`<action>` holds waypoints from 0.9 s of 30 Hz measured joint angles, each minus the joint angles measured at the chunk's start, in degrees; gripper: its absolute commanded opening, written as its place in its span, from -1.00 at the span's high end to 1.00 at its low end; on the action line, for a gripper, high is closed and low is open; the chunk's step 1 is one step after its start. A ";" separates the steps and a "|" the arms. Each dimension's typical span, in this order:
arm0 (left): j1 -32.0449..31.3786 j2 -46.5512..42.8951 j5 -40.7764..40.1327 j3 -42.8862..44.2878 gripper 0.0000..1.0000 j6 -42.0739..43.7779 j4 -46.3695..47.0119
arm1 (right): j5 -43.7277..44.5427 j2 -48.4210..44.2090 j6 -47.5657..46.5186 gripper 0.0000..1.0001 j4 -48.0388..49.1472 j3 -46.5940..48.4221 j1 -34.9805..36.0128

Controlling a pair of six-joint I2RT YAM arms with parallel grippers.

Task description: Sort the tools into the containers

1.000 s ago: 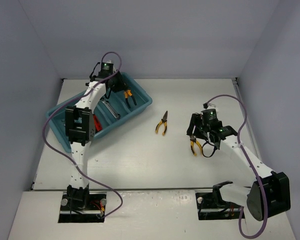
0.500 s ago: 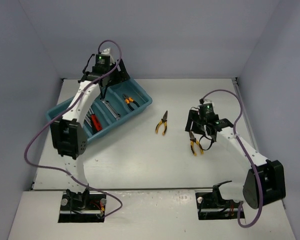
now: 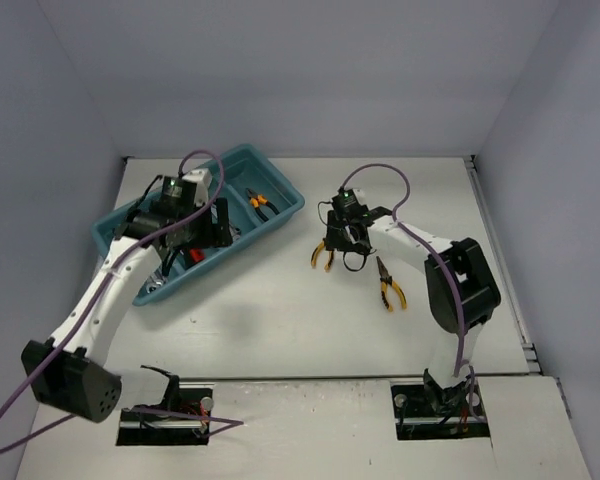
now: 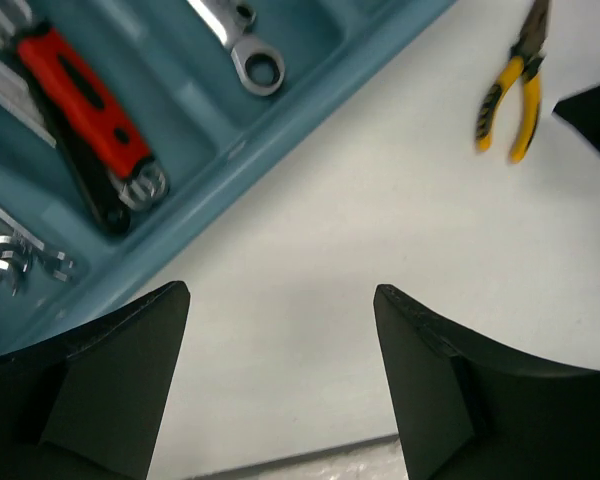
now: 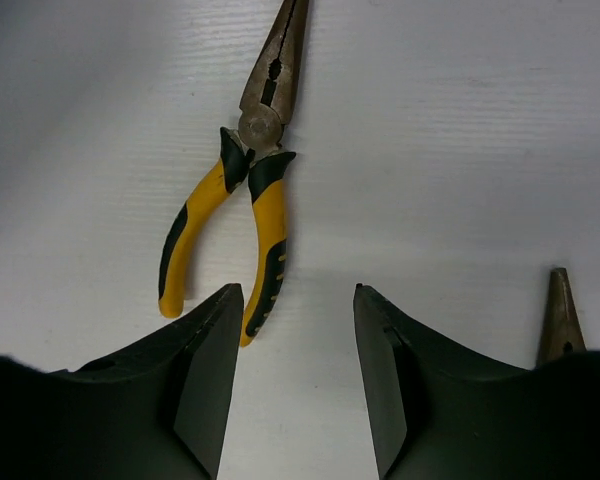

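Observation:
The teal tray point(image 3: 280, 215) holds orange-handled pliers point(image 3: 258, 203) in its right compartment. In the left wrist view the tray point(image 4: 280, 130) holds a red-handled wrench point(image 4: 85, 105) and silver wrenches point(image 4: 245, 45). My left gripper point(image 3: 220, 228) point(image 4: 280, 300) is open and empty over the tray's near rim. Yellow-and-black pliers point(image 3: 320, 256) point(image 5: 242, 195) lie on the table. My right gripper point(image 3: 342, 252) point(image 5: 295, 295) is open just above their handles, touching nothing. A second pair of pliers point(image 3: 387, 283) lies to the right; its tip shows in the right wrist view point(image 5: 558, 310).
The grey walls close in the table on three sides. More silver wrenches point(image 4: 15, 258) lie in the tray's left compartment. The yellow pliers point(image 4: 515, 95) also show at the top right of the left wrist view.
My left gripper left the tray's far end and swung back to its near rim. My right gripper moved left from the second pliers to the pair nearer the tray.

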 measured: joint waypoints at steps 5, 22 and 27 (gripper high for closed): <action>0.03 -8.62 -1.18 -6.73 -0.45 0.39 -4.35 | 0.43 5.65 1.49 0.15 -0.02 1.89 0.27; 0.34 -12.95 -2.02 -11.67 -0.44 0.41 -5.44 | 5.99 9.09 1.45 1.00 0.55 3.02 2.37; 0.34 -11.64 -2.77 -11.59 -0.45 1.34 -5.42 | 10.21 5.45 -4.90 1.00 -1.12 2.37 2.33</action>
